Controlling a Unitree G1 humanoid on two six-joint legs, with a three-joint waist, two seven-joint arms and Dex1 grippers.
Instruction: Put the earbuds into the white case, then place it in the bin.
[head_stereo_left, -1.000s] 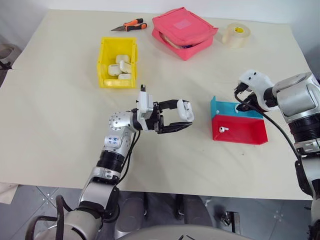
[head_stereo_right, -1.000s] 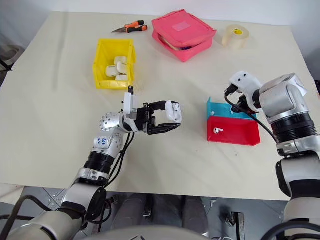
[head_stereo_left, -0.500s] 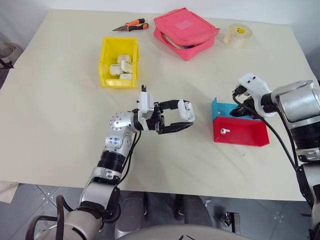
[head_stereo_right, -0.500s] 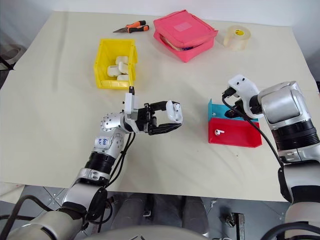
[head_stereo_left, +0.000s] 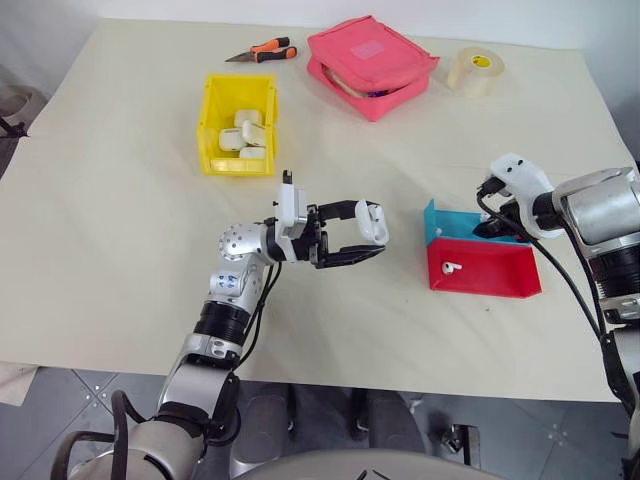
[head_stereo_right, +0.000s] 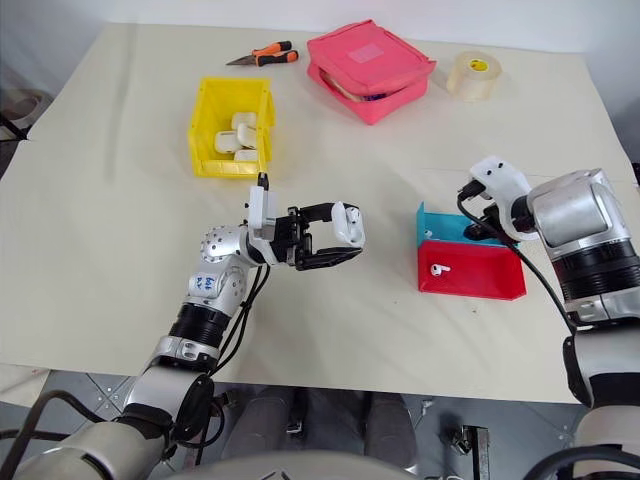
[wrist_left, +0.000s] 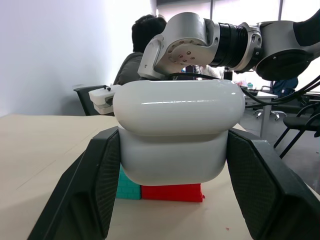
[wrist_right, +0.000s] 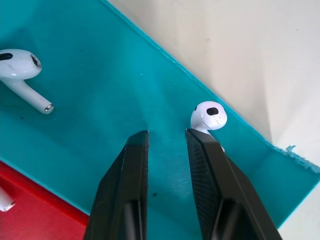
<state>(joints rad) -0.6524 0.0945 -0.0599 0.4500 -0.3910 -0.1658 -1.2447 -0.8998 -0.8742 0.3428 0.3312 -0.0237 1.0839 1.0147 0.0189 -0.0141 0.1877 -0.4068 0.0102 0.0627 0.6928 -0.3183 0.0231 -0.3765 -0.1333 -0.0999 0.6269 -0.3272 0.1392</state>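
Attention falls on the right pincer (wrist_right: 165, 145), lowered into the teal half of the red and blue plastic tray (wrist_right: 100, 80) with its black fingers narrowly parted and holding nothing. One tiny glossy white earbud (wrist_right: 208, 116) lies just beside one fingertip, outside the gap; a second (wrist_right: 22, 70) lies well apart in the same half. The glossy white rounded case (wrist_left: 175, 132) is clamped in the left pincer (head_stereo_left: 372, 236) above the surface, lid open. The bright yellow plastic bin (head_stereo_left: 212, 110) stands beyond.
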